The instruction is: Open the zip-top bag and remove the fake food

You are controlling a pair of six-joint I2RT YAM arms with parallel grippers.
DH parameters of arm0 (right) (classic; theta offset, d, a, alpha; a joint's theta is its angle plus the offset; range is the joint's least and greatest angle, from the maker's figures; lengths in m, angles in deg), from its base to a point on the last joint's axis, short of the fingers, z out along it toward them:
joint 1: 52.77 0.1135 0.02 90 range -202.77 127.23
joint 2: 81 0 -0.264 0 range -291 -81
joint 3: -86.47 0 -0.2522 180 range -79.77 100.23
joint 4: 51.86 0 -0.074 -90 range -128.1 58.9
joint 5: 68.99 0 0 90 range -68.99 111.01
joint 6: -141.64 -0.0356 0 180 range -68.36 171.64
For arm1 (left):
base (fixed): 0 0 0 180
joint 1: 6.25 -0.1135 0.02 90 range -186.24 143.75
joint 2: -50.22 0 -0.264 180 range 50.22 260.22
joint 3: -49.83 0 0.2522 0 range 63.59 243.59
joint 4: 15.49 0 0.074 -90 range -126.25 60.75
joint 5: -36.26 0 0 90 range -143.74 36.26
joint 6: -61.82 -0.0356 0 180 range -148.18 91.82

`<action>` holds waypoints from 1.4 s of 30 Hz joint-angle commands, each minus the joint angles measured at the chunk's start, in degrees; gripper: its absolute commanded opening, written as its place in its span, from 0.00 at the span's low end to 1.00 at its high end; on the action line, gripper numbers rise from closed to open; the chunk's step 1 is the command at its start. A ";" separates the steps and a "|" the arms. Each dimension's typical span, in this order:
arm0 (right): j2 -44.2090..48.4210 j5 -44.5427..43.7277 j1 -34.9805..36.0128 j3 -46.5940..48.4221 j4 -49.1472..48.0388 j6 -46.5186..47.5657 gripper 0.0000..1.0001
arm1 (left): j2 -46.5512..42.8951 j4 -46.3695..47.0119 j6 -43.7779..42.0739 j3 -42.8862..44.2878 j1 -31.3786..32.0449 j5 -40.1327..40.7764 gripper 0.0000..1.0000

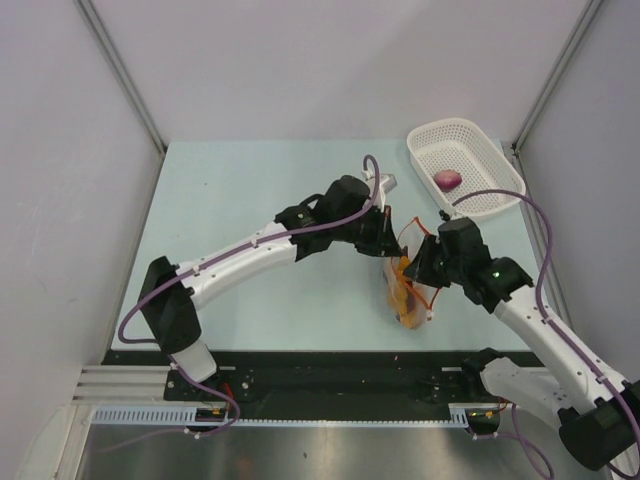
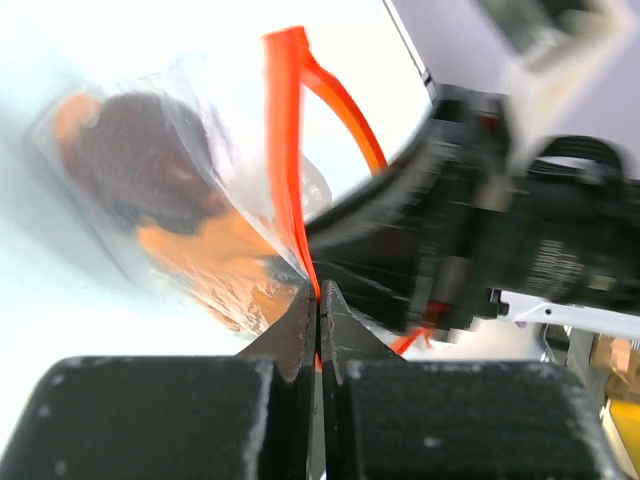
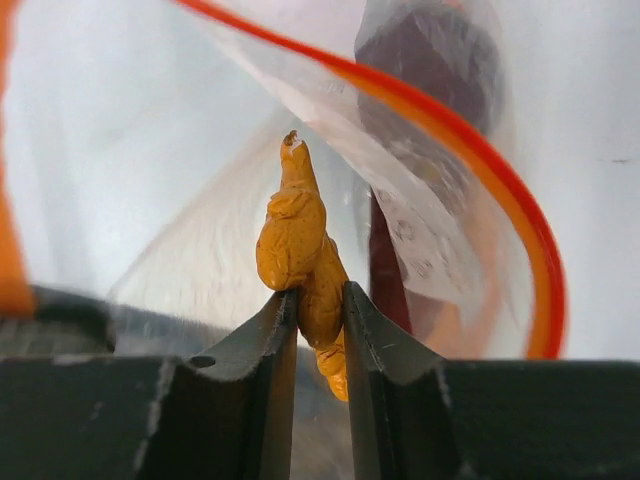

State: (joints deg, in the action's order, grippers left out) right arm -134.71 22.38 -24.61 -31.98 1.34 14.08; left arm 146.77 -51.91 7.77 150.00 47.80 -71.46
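So the right claw [image 3: 318,300] has an orange chunk [image 3: 298,250], bag mouth all round it

It's nearly closed, pinching the chunk by its lower end, so the long axis pokes straight up past the fingertips toward the frame's top. The red zip strip [image 3: 500,180] arcs just right of it, so I'd guess the piece sits right at the mouth of the zip-top bag [image 1: 405,295]. The left claw [image 2: 318,298] is clamped tight on that strip. In the top view the white basket [image 1: 465,126] sits up-right of the right claw, nearer that arm.
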 commanded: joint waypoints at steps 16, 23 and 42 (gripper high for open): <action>7.75 -4.40 0.05 23.82 19.34 2.33 0.00 | -1.72 -4.15 -2.90 0.25 -0.25 7.51 0.00; 3.28 -18.93 -5.11 34.47 15.76 4.87 0.00 | -1.72 -6.00 -3.51 0.07 -1.31 6.22 0.00; -55.06 -16.48 -35.46 57.23 -5.97 8.99 0.05 | 1.53 -6.35 -11.42 4.55 -1.22 -8.65 0.00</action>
State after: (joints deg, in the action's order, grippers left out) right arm -184.08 7.80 -59.23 16.91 -3.77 20.90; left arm 148.50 -59.27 -0.89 151.14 46.73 -76.90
